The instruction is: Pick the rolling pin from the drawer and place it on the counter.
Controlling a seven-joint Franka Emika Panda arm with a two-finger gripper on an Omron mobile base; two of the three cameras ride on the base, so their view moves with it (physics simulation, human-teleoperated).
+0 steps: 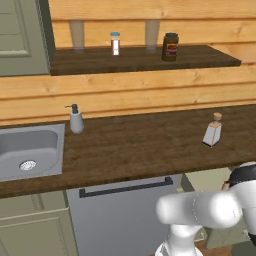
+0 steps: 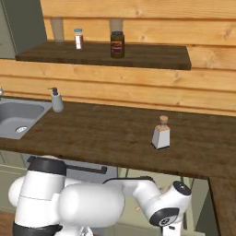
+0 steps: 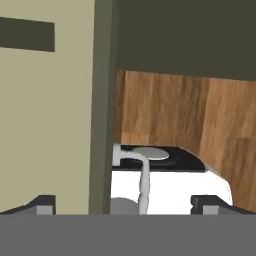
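Here, the long dark brown wood-plank counter (image 1: 145,145) ran beneath a pale horizontal timber wall, with an inset grey steel sink (image 1: 30,150) at its left end. A small grey soap dispenser (image 1: 76,119) stood just beside the sink; a pale cork-topped bottle (image 1: 213,131) stood well apart to the right. The higher dark wooden shelf (image 1: 140,59) carried a dark jar (image 1: 170,47) and a small white blue-capped jar (image 1: 115,43). The gripper (image 3: 122,202), fingertips wide apart and grasping nothing, hung low beside a pale sage-green cabinet panel (image 3: 47,125); the rolling pin's whereabouts could not be told.
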